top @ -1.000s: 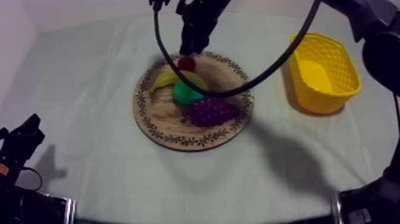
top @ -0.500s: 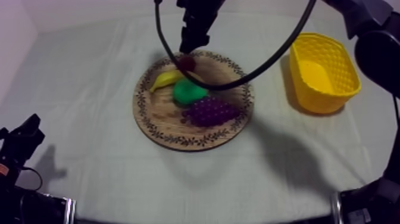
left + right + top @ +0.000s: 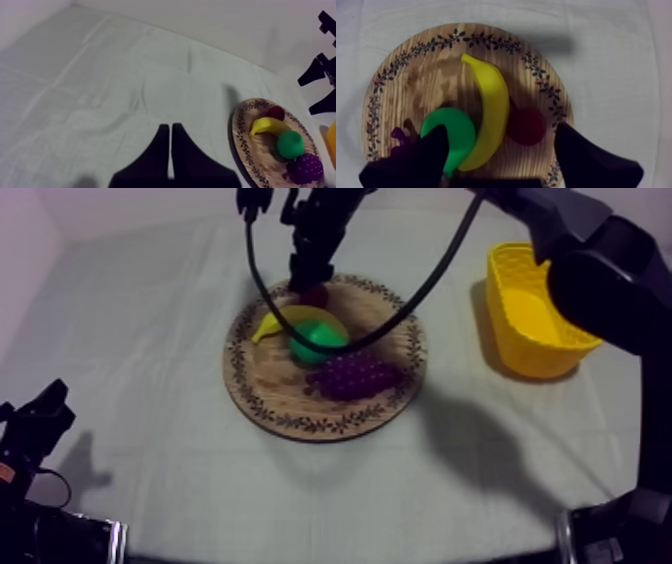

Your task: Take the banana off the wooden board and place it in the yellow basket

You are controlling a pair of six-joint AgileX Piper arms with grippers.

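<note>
Right tool [image 3: 498,135]: fingers spread wide, nothing held. It hangs over the round wooden board with patterned rim [image 3: 411,70]. One finger is above the green toy pear [image 3: 448,135]; the other is past the small red fruit [image 3: 526,126].

Left tool [image 3: 170,127]: fingers together in a narrow wedge, nothing held, low at the left side of the desk [image 3: 150,478].

Yellow curved toy banana [image 3: 491,110] lies flat on the board. Its inner curve wraps the pear and its outer curve is just beside the red fruit. The purple bunch of toy grapes [image 3: 350,373] sits nearer the camera in the top view. Yellow plastic basket [image 3: 545,348] stands well apart, on the right.

Handling, judged:
- The banana looks like smooth moulded plastic, so likely light and stiff, with a skin that may slip.
- Mid-body is thickest, but neighbours crowd both flanks there.
- The half nearer the rim has bare wood either side, so it looks the cleaner place to pinch across the width.
- A firm closure is probably safe, since the banana is not fragile.
- Risk: fingers nudging the pear or the red fruit on descent.
</note>
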